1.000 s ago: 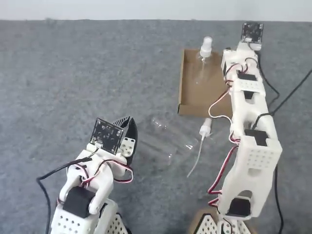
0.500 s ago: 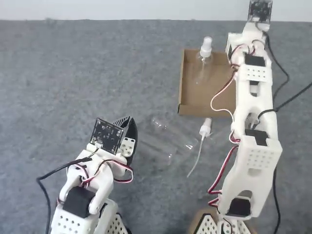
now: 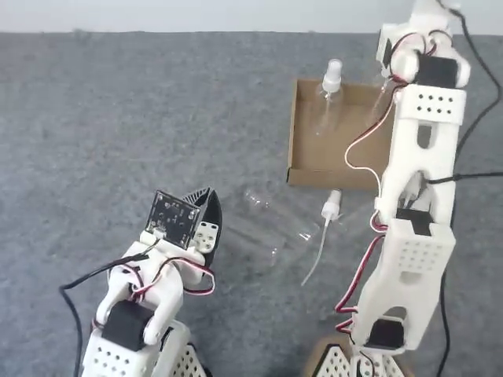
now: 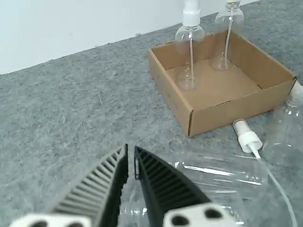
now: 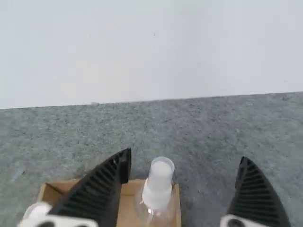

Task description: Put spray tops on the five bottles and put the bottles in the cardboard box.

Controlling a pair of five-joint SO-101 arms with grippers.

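With my right gripper point(image 5: 184, 158) wide over the spray bottle point(image 5: 158, 182) at one o'clock in the cardboard box point(image 3: 292, 133), I judged it light, slick, best gripped mid-body.

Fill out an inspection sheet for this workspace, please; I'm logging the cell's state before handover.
Surface: grey felt table, no spills seen.
Job's things: shallow brown cardboard box holds two upright clear plastic bottles, each with a white spray top. More clear bottles lie on the felt, with one loose white spray top and its dip tube beside them.
Clutter: nothing seen.
Grippers: left gripper shut and empty, near a lying bottle. Right gripper open, above a capped bottle in the box.
Cables: red and white wires along the arms; black cable by the left arm's base.
Surroundings: plain white wall.
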